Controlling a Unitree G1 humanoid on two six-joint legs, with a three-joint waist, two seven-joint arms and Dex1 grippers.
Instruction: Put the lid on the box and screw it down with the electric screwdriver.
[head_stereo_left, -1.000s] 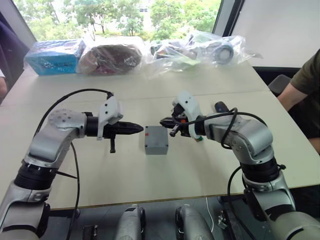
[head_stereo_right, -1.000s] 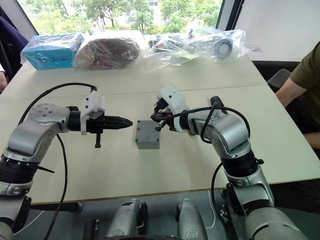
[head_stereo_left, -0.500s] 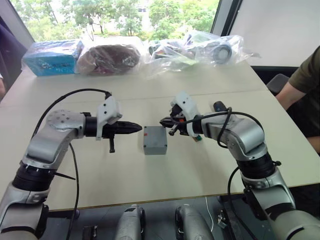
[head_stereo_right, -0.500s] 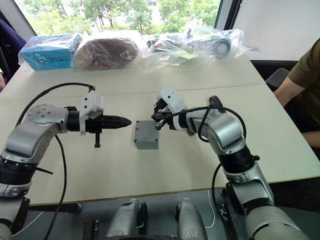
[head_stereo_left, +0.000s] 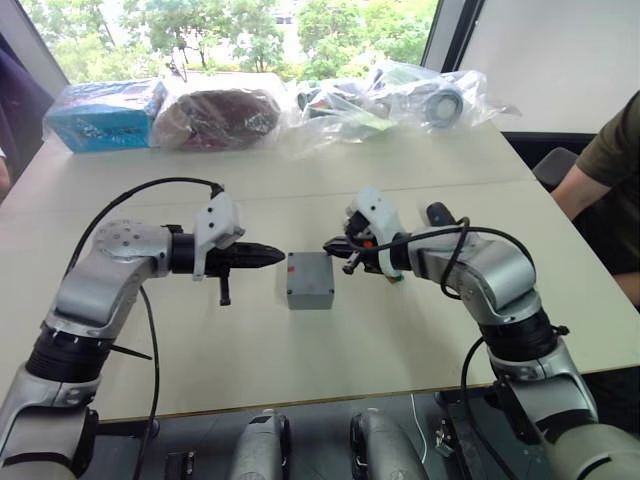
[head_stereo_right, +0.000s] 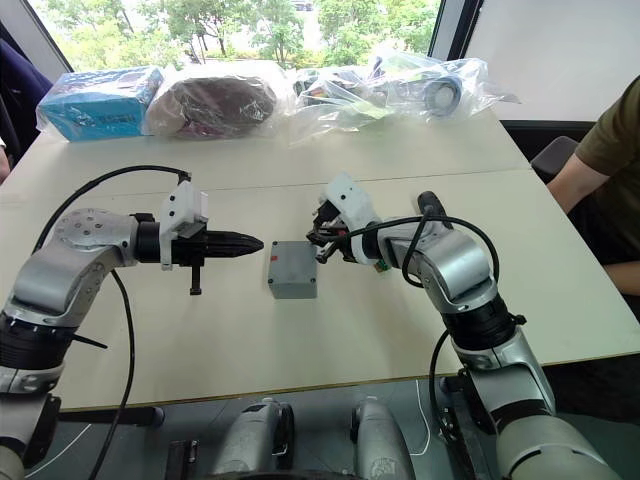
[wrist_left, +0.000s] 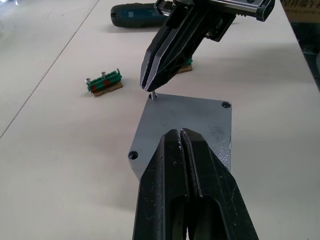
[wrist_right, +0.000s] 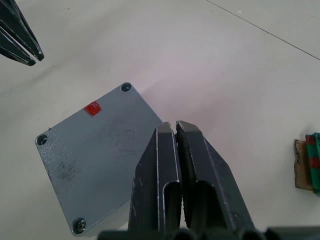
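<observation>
Grey metal lid (wrist_left: 185, 127) seated flat on the box (head_stereo_left: 310, 280), at the centre of the pale desk (head_stereo_left: 300, 360) between the two arms. Small red mark near one edge of the lid. Screw heads visible in three lid corners; at the fourth, a thin screw (wrist_left: 152, 95) standing upright in its hole, pinched at the tip of the right tool (wrist_left: 149, 87).

Right tool at 3 o'clock of the box, fingers pressed together on that screw, tip over the lid's far right corner. Left tool (head_stereo_left: 272, 257) at 9 o'clock of the box, hovering just off its edge, fingers closed flat against each other, nothing between them.

Dark blue-black electric screwdriver (wrist_left: 137, 15) lying on the desk beyond the right tool, well apart from the box. Two green connector blocks near it: one (wrist_left: 104, 83) lying free, the other (wrist_right: 311, 162) under the right arm.
</observation>
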